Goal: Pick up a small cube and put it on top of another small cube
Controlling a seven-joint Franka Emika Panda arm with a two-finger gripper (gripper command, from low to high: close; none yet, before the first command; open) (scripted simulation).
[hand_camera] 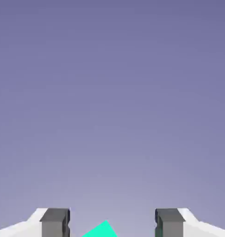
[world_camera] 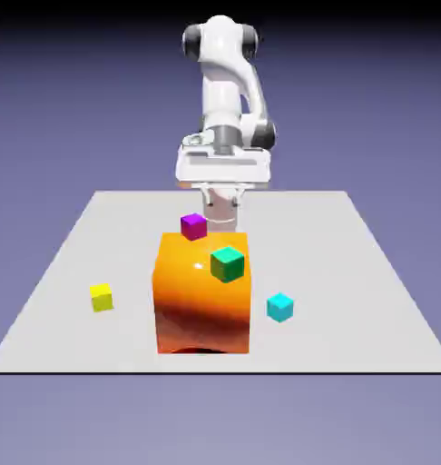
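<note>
Pale grey tabletop (world_camera: 351, 272), small bright yellow cube (world_camera: 102, 298) at left

White two-finger gripper (hand_camera: 112, 223), upper middle of exterior view: fingers apart, nothing clamped. Risk: a low sweep leftward could clip the large glossy orange block (world_camera: 202, 304) or knock the small green cube (world_camera: 228, 264).

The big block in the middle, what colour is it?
The big block is orange, darkening to reddish-brown near its bottom; the exterior view shows it best.
</note>
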